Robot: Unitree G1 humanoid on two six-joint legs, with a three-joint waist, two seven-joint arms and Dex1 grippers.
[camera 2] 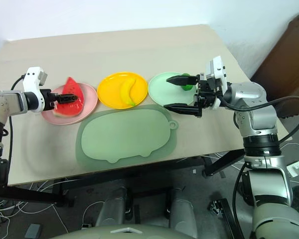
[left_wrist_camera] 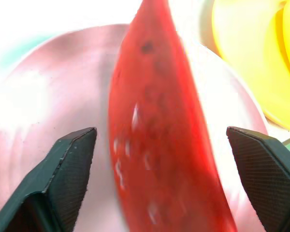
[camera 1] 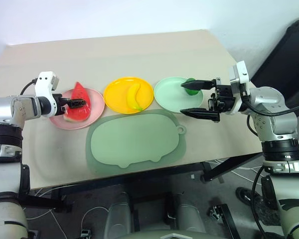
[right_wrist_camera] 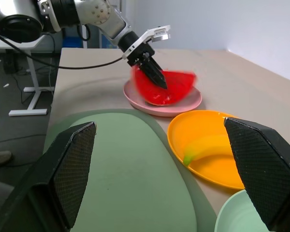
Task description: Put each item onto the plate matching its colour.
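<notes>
Half the small green fruit (camera 1: 192, 88) hides behind the right gripper (camera 1: 197, 98).

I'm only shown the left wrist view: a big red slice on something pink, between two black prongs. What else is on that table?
Observer: Next to the pink plate there is a yellow plate with a banana lying on it.
Operator: Fun! Is there anything past the yellow one?
Observer: Yes, a mint green plate holds a small dark green fruit, and the right end effector hangs open at that plate.
</notes>
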